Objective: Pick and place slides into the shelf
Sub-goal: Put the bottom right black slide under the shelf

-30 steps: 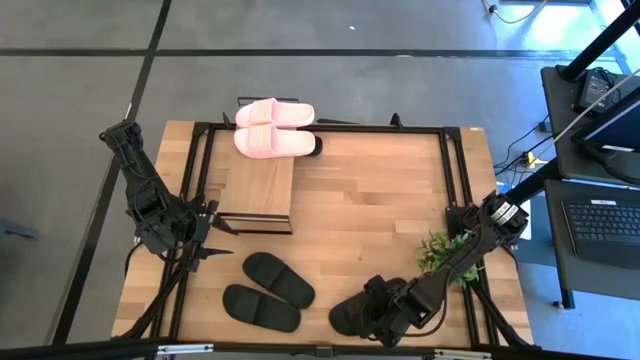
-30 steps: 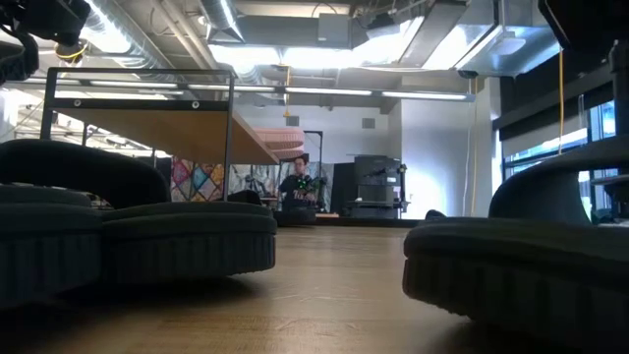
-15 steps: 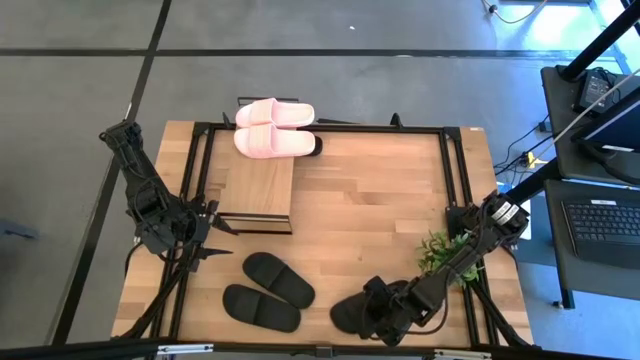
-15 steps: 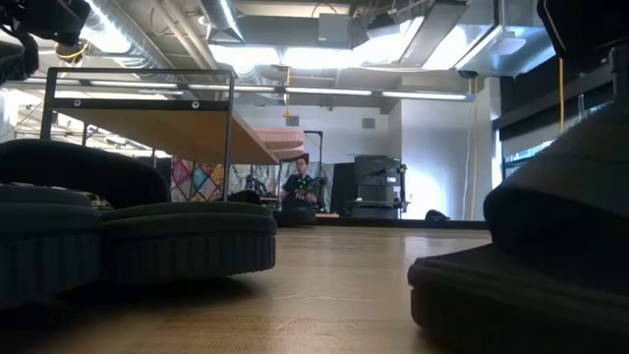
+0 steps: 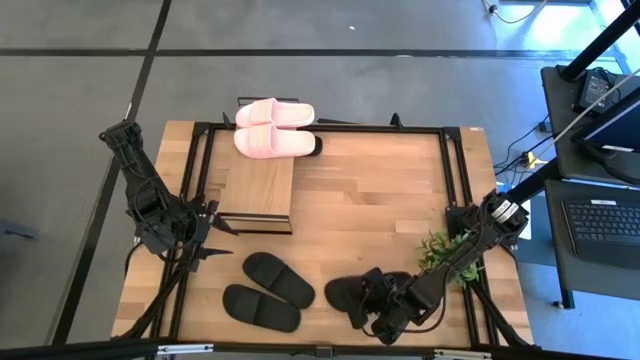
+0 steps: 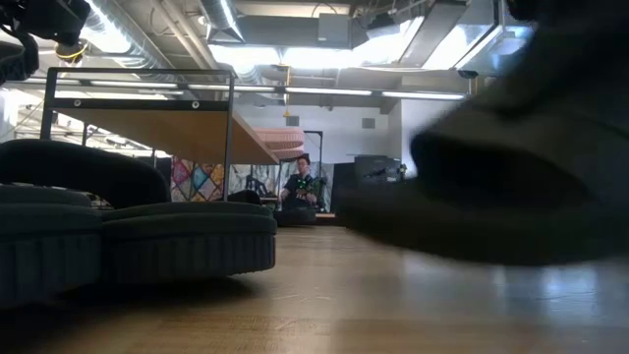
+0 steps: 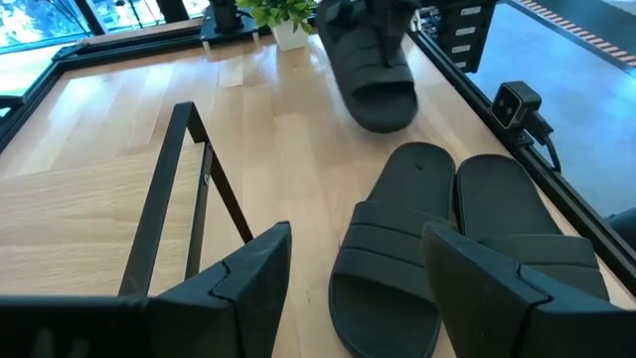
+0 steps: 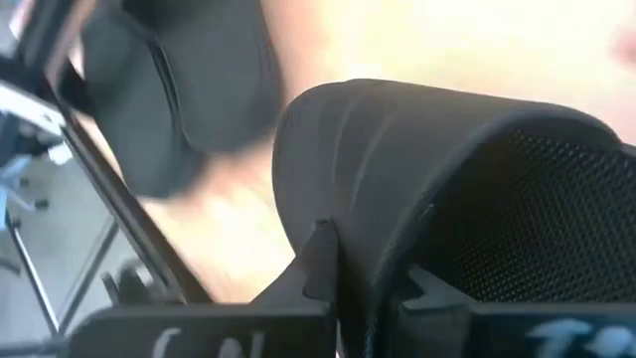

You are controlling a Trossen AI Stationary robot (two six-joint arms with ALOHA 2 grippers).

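A light pink pair of slides [image 5: 272, 128] lies on the far end of the shelf [image 5: 258, 185], whose light-wood top sits on a black frame. A black pair [image 5: 265, 292] lies flat on the table near its front edge, also seen in the left wrist view [image 7: 437, 249]. My right gripper [image 5: 388, 305] is shut on a third black slide [image 5: 350, 293], right of that pair. This slide also shows in the left wrist view [image 7: 370, 60] and blurred in the low view [image 6: 491, 167]. My left gripper [image 5: 215, 242] is open and empty, near the shelf's near left corner. My right gripper holds the black slide at its wide strap [image 8: 447, 169], which arches right in front of a finger [image 8: 323, 264]. The exact hold is hidden by the strap and the gripper. The slide is lifted clear of the table, its free end [image 5: 335, 292] toward the table's left.
A small green plant [image 5: 436, 250] stands right of the right gripper. A black metal frame [image 5: 450, 170] runs round the tabletop. Bare wood lies between the shelf and the right rail. A person sits far off in the room [image 6: 300, 182].
My right gripper has risen and gone a little toward the table's left with the black slide. The slide first tipped up at one end, then came clear of the table.
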